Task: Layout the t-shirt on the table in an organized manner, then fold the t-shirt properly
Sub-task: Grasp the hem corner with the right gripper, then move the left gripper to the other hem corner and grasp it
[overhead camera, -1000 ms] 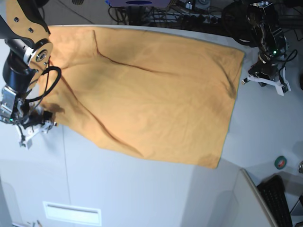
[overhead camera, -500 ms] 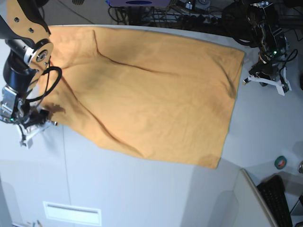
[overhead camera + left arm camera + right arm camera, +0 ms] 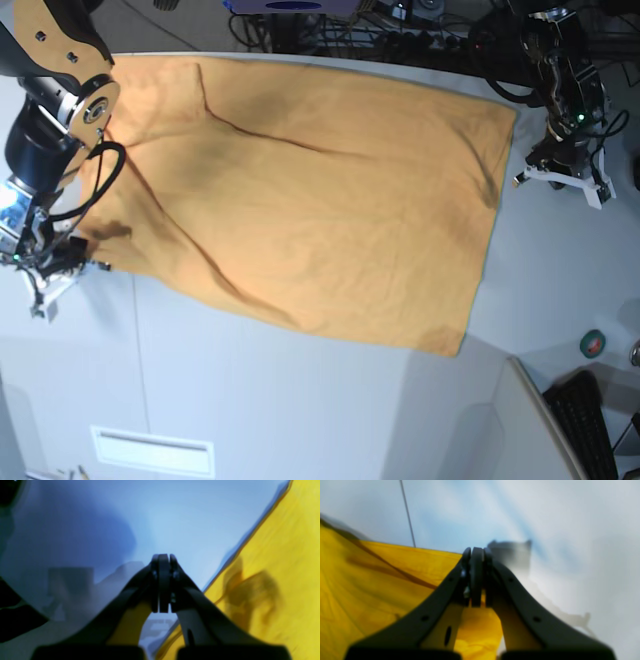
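The light-orange t-shirt [image 3: 310, 190] lies spread across the white table [image 3: 300, 400] with a long diagonal crease; no drawing or tag shows. My right gripper [image 3: 45, 290] is shut on the shirt's lower-left edge. In the right wrist view the shut gripper [image 3: 476, 552] pinches the shirt's edge. My left gripper [image 3: 560, 178] is shut and empty, right of the shirt's right edge. In the left wrist view the gripper [image 3: 163, 561] is over the table [image 3: 175, 517], with the shirt [image 3: 287, 567] to its right.
A dark seam [image 3: 407, 512] runs over the table. A tape roll [image 3: 593, 343] and a keyboard [image 3: 590, 425] lie at the lower right, beside a raised white panel [image 3: 520, 420]. Cables [image 3: 400, 20] crowd the back edge. A slot [image 3: 152, 450] sits near the front left.
My right gripper has closed on the shirt's edge. My left gripper has barely moved. The shirt's lower-left edge has shifted slightly.
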